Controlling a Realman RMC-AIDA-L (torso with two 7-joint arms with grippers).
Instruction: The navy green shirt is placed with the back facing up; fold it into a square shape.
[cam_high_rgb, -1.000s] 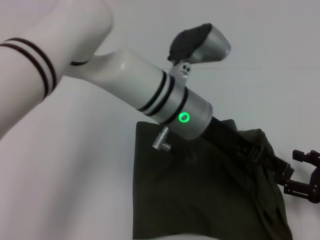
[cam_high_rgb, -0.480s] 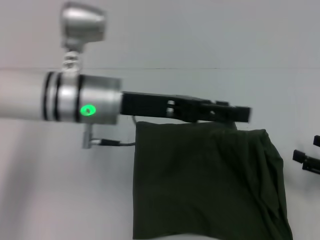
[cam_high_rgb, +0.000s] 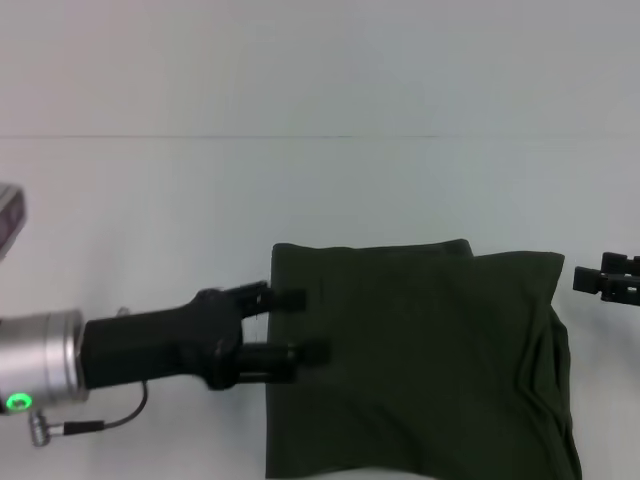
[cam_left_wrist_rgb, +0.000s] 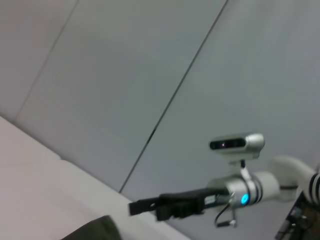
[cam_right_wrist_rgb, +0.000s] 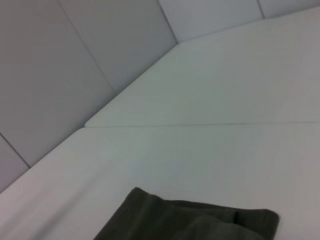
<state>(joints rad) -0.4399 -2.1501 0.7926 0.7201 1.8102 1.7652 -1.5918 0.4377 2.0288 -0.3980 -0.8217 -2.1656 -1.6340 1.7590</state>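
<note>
The navy green shirt (cam_high_rgb: 420, 360) lies folded into a rough rectangle on the white table, plain side up, with bunched folds along its right edge. My left gripper (cam_high_rgb: 305, 325) reaches in from the left, level with the table. It is open, and both black fingers (cam_high_rgb: 290, 298) hover over the shirt's left edge with nothing between them. My right gripper (cam_high_rgb: 607, 279) shows only partly at the right border, just off the shirt's top right corner. The left wrist view shows the right gripper (cam_left_wrist_rgb: 145, 205) farther off and a shirt corner (cam_left_wrist_rgb: 95, 230). The right wrist view shows the shirt's far edge (cam_right_wrist_rgb: 200, 217).
The white table (cam_high_rgb: 150, 200) stretches behind and to the left of the shirt. A grey wall (cam_high_rgb: 320, 60) rises beyond the table's far edge. A thin cable (cam_high_rgb: 100, 425) hangs under the left wrist.
My left arm has swung from over the shirt's far edge down to the left side. The shirt's right part now lies flatter and wider. The right gripper has moved slightly farther up.
</note>
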